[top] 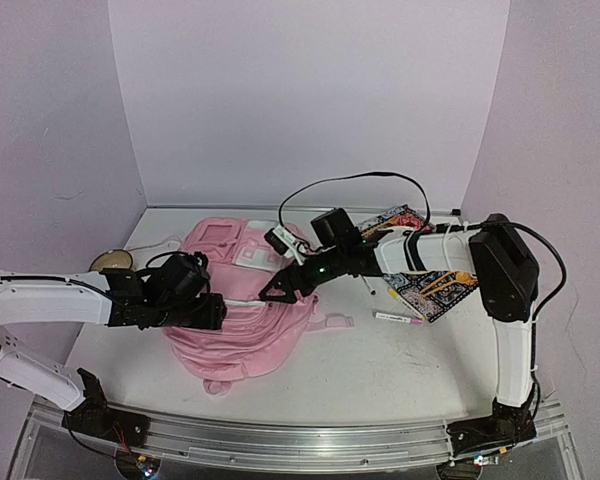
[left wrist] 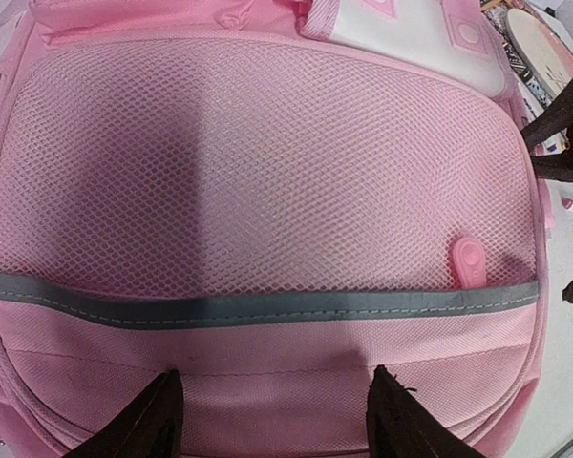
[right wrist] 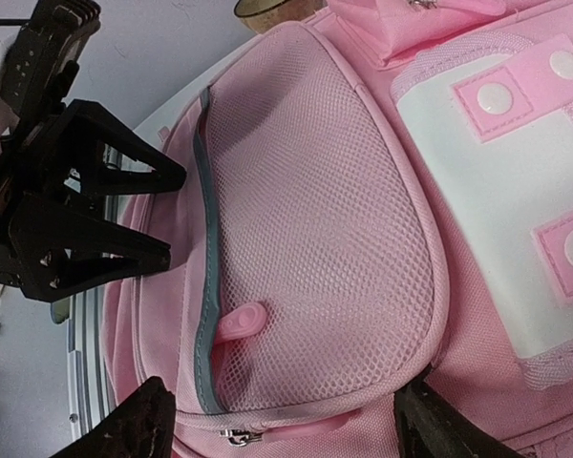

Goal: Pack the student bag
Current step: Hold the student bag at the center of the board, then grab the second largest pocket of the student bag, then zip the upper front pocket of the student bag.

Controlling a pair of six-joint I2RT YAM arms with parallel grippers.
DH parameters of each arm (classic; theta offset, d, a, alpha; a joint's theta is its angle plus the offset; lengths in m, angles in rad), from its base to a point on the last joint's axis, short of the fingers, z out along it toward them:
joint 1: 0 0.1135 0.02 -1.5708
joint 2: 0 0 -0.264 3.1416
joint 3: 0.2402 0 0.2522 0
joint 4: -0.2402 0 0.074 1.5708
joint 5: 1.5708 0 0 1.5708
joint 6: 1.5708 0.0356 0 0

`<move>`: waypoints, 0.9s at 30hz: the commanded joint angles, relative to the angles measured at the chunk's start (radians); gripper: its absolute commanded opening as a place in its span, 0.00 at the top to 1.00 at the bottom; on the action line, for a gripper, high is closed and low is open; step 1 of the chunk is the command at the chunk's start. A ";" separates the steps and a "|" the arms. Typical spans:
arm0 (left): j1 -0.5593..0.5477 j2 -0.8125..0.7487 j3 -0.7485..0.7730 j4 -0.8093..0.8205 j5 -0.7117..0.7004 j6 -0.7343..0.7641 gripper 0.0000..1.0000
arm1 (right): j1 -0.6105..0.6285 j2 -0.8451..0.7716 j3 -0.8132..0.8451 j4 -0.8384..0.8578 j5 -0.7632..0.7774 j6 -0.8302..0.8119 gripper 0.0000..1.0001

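The student bag (top: 242, 322) is a large pink backpack lying flat in the middle of the table. Its mesh pocket (left wrist: 267, 172) has a grey band (left wrist: 267, 307) along the opening, and a pink pull tab (left wrist: 467, 262) pokes out there. My left gripper (top: 216, 308) hovers open over the bag's left side, its fingers (left wrist: 158, 420) straddling plain pink fabric. My right gripper (top: 272, 293) is open over the same pocket from the other side. The pink tab (right wrist: 241, 322) and a zip slider (right wrist: 233, 437) lie between its fingers (right wrist: 143, 425). Neither gripper holds anything.
Right of the bag lie a patterned book (top: 435, 285) and a pink-tipped pen (top: 398, 319). A round beige disc sits on the book. A round brown object (top: 110, 260) lies at the left. White cable runs behind the bag. The two grippers are close together.
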 commanded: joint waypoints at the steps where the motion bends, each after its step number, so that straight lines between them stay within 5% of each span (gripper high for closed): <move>1: 0.003 0.028 -0.015 0.061 0.053 -0.025 0.34 | 0.059 -0.050 -0.060 -0.050 -0.117 0.004 0.24; 10: 0.003 0.023 -0.010 0.068 0.043 -0.028 0.34 | 0.111 -0.140 -0.124 -0.114 -0.103 -0.012 0.33; 20: 0.003 0.016 -0.012 0.070 0.047 -0.028 0.34 | 0.148 -0.225 -0.194 -0.133 -0.011 -0.011 0.55; 27: 0.002 -0.003 -0.005 0.069 0.078 -0.026 0.34 | 0.162 -0.257 -0.230 -0.090 0.225 0.032 0.52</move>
